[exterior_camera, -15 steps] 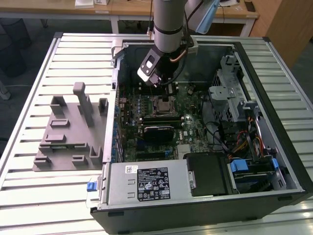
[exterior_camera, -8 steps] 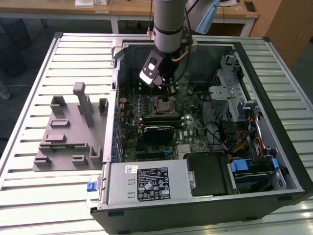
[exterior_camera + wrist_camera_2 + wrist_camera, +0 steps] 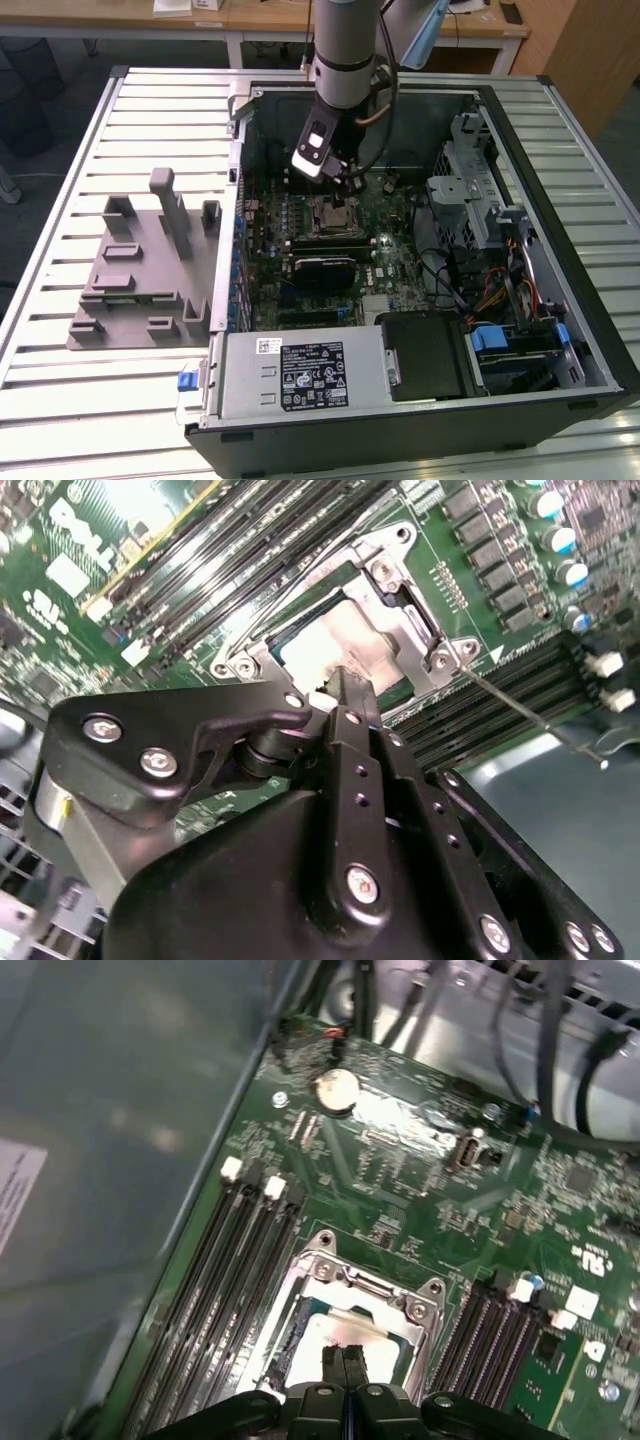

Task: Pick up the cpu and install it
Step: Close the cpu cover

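The exterior view overlooks the whole computer case (image 3: 400, 440) from above; both wrist views peer closely past the gripper (image 3: 345, 683) (image 3: 345, 1357) onto its socket (image 3: 388, 575) (image 3: 345, 1278).

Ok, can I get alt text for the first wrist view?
The shut gripper hangs over the pale cpu, which lies inside the metal-framed socket on a green motherboard. Dark memory slots run along both sides of the socket. Whether the gripper touches the cpu cannot be told.

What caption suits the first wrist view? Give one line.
Shut gripper poised at the cpu sitting in the motherboard socket.
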You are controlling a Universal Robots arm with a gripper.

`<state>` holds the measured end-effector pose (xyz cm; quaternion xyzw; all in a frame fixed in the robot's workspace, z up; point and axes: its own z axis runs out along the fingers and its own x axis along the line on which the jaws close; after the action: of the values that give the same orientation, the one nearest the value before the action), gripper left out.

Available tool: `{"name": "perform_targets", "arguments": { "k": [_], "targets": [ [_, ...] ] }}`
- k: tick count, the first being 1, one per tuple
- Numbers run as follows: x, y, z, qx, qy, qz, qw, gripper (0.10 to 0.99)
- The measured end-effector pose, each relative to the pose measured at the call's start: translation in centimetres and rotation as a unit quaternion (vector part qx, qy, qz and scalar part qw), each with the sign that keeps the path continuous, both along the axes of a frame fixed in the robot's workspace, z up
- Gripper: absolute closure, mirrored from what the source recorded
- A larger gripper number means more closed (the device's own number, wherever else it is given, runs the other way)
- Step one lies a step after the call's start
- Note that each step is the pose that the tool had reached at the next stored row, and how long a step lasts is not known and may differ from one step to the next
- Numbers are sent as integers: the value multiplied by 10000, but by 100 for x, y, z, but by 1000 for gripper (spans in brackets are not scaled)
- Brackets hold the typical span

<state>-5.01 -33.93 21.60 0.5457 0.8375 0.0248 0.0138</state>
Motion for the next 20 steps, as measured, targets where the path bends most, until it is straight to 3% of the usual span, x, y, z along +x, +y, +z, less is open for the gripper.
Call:
{"name": "perform_targets", "arguments": {
  "k": [5, 10, 15, 20],
  "targets": [
    [0, 0, -2, -14, 0, 450, 9990, 980],
    [0, -1, -4, -26, 0, 895, 9960, 980],
    [0, -1, -7, -42, 0, 1347, 9909, 980],
    [0, 0, -10, -61, 1, 1797, 9837, 980]
  ]
}}
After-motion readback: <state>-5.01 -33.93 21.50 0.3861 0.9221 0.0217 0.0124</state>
